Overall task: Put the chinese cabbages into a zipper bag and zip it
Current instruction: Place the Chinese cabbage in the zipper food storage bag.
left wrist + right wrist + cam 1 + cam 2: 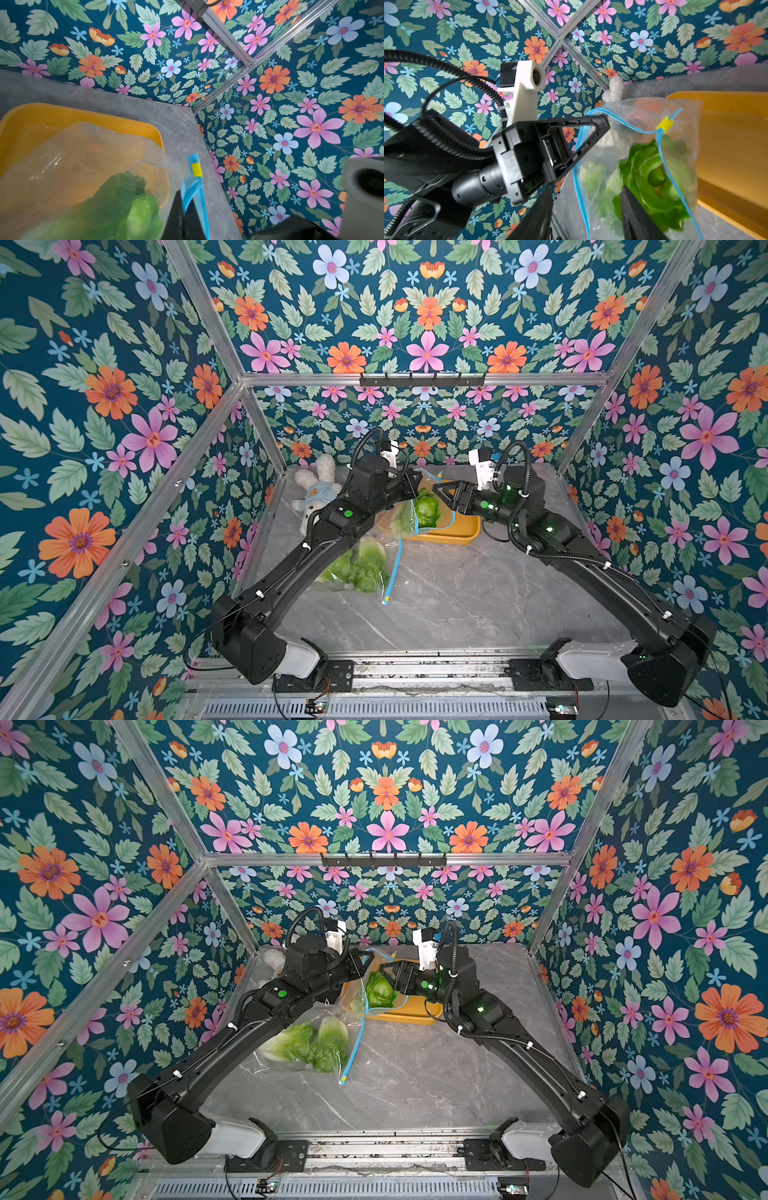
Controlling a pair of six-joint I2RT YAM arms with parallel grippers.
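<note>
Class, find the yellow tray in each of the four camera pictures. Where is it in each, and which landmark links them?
Top view: yellow tray at the far middle of the table, partly under the lifted zipper bag.
Top view: the same spot.
Left wrist: behind the bag, its rim against the grey table.
Right wrist: behind the bag too, a broad wall.
Shared landmark: the green cabbage inside that bag.

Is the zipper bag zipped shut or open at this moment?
Open: the bag's blue zipper strips spread apart from the yellow slider, and a cabbage shows between them in the right wrist view.
</note>
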